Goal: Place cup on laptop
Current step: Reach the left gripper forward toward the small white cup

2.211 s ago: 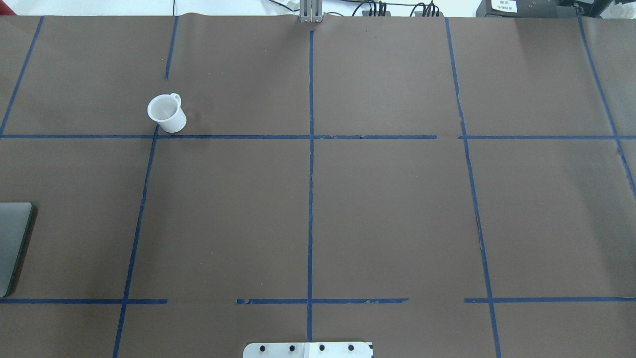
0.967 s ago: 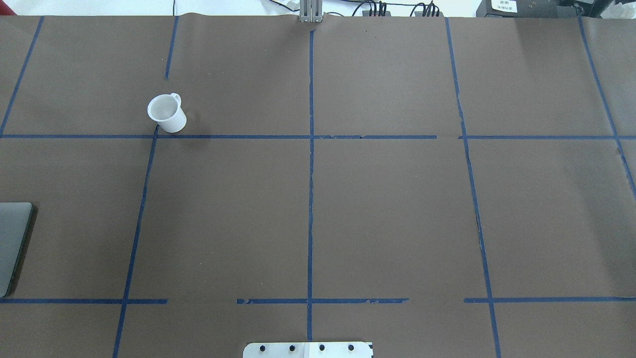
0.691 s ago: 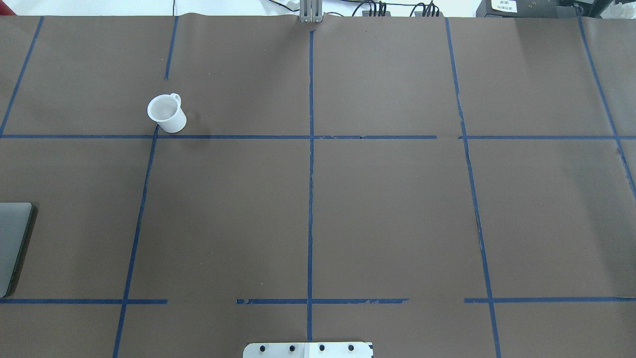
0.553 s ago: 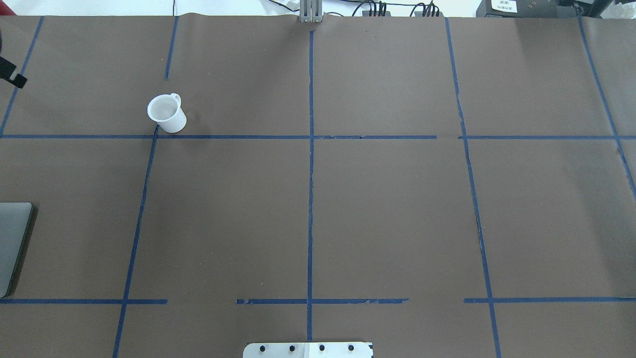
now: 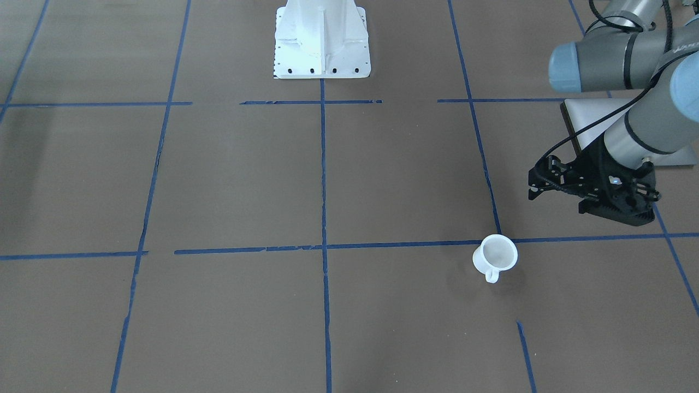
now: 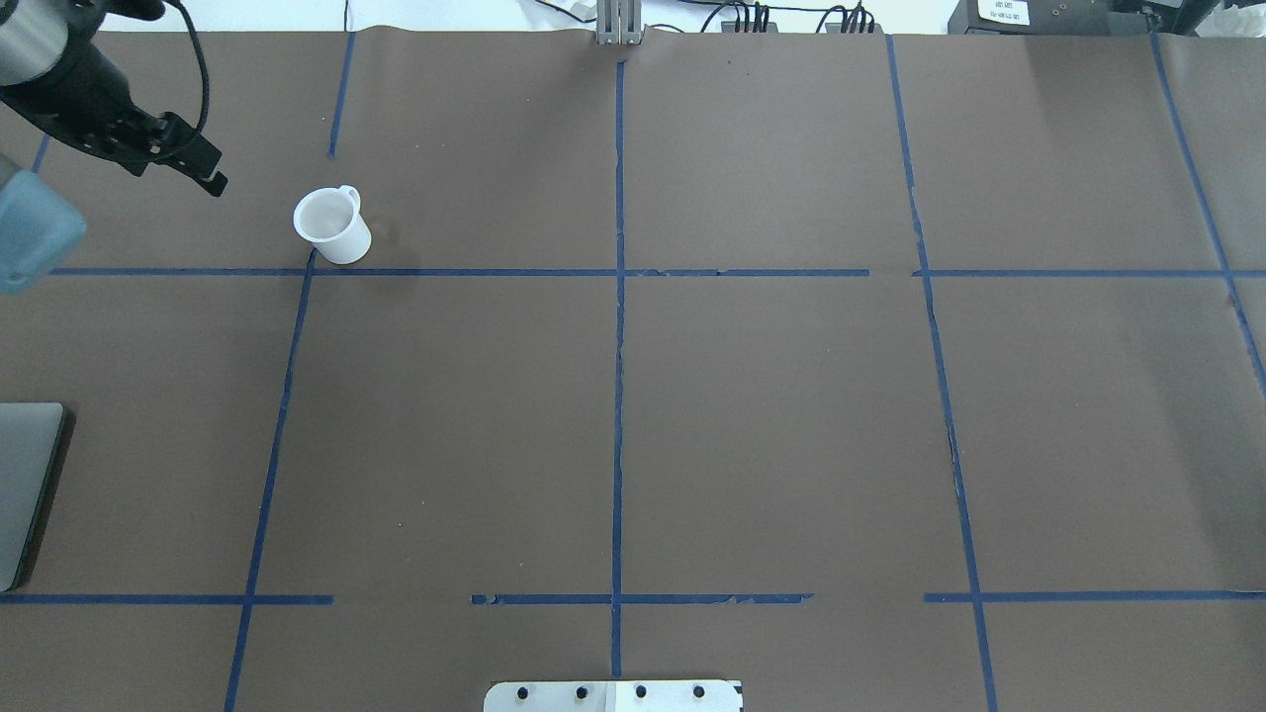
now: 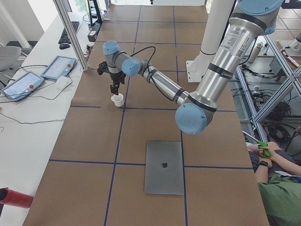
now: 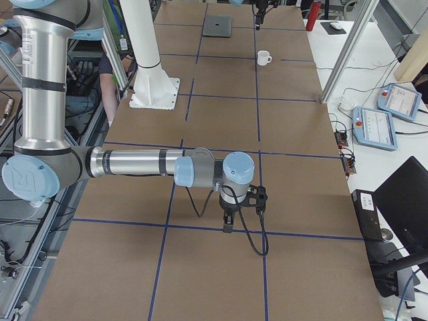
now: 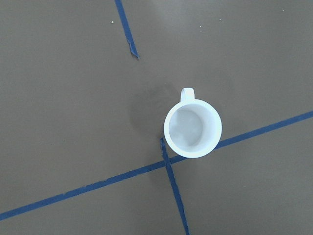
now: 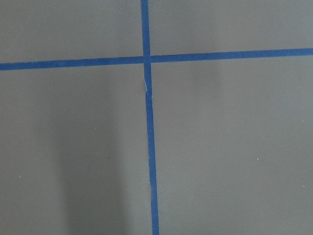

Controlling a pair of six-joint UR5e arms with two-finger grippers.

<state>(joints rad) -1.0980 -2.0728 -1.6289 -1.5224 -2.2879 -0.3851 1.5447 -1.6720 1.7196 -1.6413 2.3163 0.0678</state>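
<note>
The cup (image 6: pixel 331 225) is a small white mug standing upright and empty on the brown table, also seen in the front view (image 5: pixel 495 255) and from straight above in the left wrist view (image 9: pixel 192 128). The laptop (image 6: pixel 25 485) lies shut at the table's left end; the left side view (image 7: pixel 164 167) shows it whole. My left gripper (image 6: pixel 213 170) hangs above the table just left of the cup, apart from it, and looks open and empty (image 5: pixel 538 183). My right gripper (image 8: pixel 242 217) shows only in the right side view, far from both, and I cannot tell its state.
The robot's white base plate (image 5: pixel 321 41) stands at the table's near middle edge. Blue tape lines (image 6: pixel 618 396) cross the brown surface. My left arm's elbow (image 7: pixel 190 117) hangs over the table between the laptop and the cup. Tablets (image 7: pixel 59 67) lie on the side desk.
My left arm has come into the overhead view from the left and moved right toward the cup. The cup and the laptop have not moved.
</note>
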